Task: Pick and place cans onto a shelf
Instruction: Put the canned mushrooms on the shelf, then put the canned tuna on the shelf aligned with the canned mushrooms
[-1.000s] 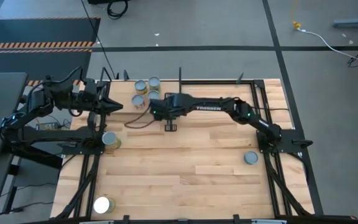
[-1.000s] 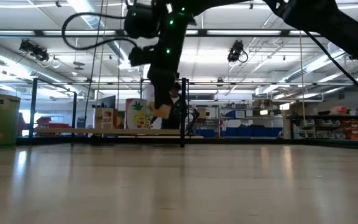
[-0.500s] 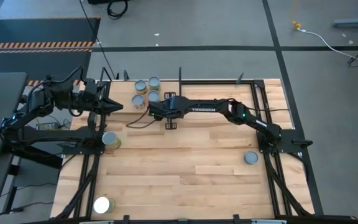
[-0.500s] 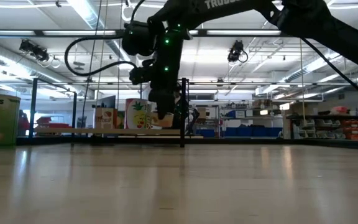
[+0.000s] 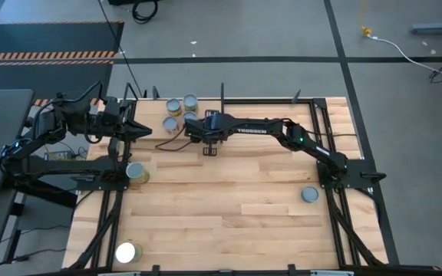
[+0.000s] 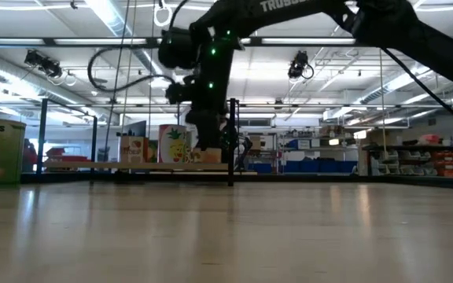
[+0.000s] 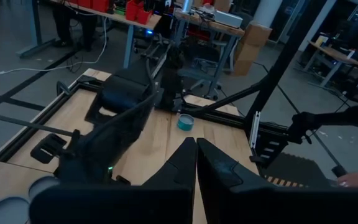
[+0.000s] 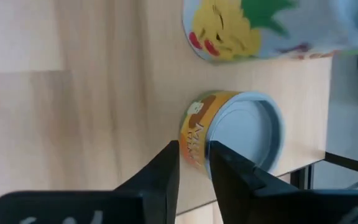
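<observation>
orange can (image 8: 229,134): stands upright on the shelf (image 8: 104,93) close to its edge, orange label, silvery blue-grey lid.
neighbour: a second can (image 8: 260,28) with a yellow and green fruit label stands near it, apart from it, on the same board.
can group, high view: four lids show at the back of the surface; two cans (image 5: 183,104) side by side, two more in front of them.
loose cans: one can (image 5: 136,172) by the left frame, one can (image 5: 309,195) near the right arm's base, one white-glaring can (image 5: 126,251) at the front left corner.
obstructions: a black upright rod (image 6: 232,141) stands just beside the working tool in the low view.
right tool (image 8: 194,163): reaches across to the can group; fingers narrowly parted, tips just short of the orange can's label, nothing gripped.
left tool (image 7: 196,163): waits over the left back edge of the surface (image 5: 236,207), fingers closed together, empty.
</observation>
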You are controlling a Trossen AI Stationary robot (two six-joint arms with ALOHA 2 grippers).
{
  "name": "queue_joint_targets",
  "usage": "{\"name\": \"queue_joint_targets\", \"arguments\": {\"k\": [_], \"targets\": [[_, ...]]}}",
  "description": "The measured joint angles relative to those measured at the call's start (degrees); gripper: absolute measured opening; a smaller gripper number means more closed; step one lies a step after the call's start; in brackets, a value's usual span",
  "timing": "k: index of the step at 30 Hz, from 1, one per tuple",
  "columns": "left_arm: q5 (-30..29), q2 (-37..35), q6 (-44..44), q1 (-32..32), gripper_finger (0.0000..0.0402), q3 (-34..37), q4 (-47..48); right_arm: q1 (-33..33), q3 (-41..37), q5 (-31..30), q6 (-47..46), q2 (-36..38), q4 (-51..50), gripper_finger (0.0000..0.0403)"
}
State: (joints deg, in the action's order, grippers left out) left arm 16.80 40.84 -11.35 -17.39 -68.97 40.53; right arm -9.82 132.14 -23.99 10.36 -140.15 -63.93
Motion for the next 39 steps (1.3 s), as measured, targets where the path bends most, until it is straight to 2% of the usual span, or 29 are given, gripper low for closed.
{"name": "queue_joint_targets", "arguments": {"k": [8, 16, 18, 21, 23, 25, 31, 35, 39], "targets": [[0.00, -0.03, 0.64, 0.02, 0.0018, 0.00, -0.01, 5.23, 0.00, 0.17, -8.46, 10.97, -6.30, 0.0093], [4.01, 0.07, 0.68, 0.02, 0.0018, 0.00, -4.93, 13.79, -1.00, 2.16, -22.69, 23.03, -26.69, 0.0093], [4.84, 0.63, 0.61, 0.02, 0.0020, -0.01, -6.62, 16.37, -6.33, 4.85, -27.82, 27.42, -24.26, 0.0093], [5.51, 1.54, -0.41, 0.74, 0.0025, 0.00, -7.73, 21.04, -17.03, 4.32, -35.66, 34.33, -23.83, 0.0093], [5.51, 2.45, -1.98, 2.18, 0.0027, 0.00, -8.88, 24.02, -26.47, 4.86, -41.55, 38.60, -26.95, 0.0089], [5.26, 3.68, -3.66, 4.36, 0.0027, 0.00, -10.40, 27.30, -37.10, 7.33, -47.04, 43.64, -24.25, 0.0080], [-2.65, 9.47, -7.06, 12.40, 0.0027, 0.00, -20.36, 37.67, -63.44, 17.14, -61.62, 55.69, -20.20, 0.0015], [-7.09, 14.12, -7.51, 15.82, 0.0027, 0.01, -25.72, 41.22, -74.85, 25.00, -66.47, 60.27, -17.71, 0.0009], [-9.41, 18.71, -8.14, 17.42, 0.0027, 0.05, -26.78, 42.05, -84.10, 28.97, -66.33, 62.22, -8.25, 0.0004]]}}
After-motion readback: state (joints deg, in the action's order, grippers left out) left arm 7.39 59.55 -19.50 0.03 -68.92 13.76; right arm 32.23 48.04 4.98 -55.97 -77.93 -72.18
